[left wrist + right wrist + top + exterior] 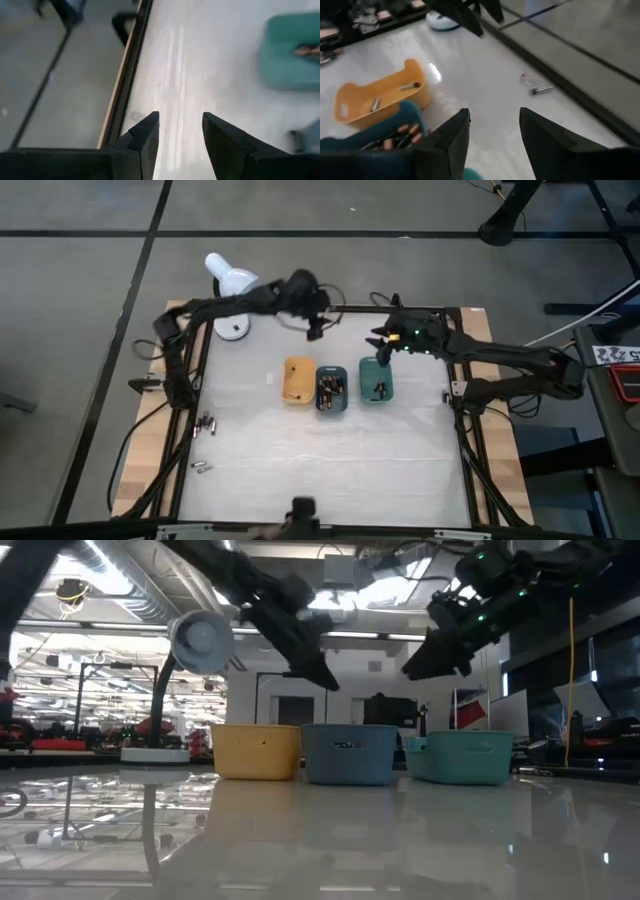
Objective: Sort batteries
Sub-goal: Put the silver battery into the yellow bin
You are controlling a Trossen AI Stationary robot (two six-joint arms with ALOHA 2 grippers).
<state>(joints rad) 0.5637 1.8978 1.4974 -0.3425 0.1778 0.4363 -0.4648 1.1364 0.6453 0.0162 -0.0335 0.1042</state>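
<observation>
I see both end effectors empty with fingers apart, the left (314,330) behind the trays, the right (380,340) above the green tray (376,380); batteries (206,422) lie on the worktop (300,450).

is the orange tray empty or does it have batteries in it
Not empty. The right wrist view shows two batteries lying inside the orange tray, far fewer than in the dark teal tray beside it.

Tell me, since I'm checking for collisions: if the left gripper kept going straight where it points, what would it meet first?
Most likely bare tabletop. The left gripper, jaws open and empty, aims down at white surface near the table's edge; the teal tray lies off to one side of that line. Depth is hard to judge.
</observation>
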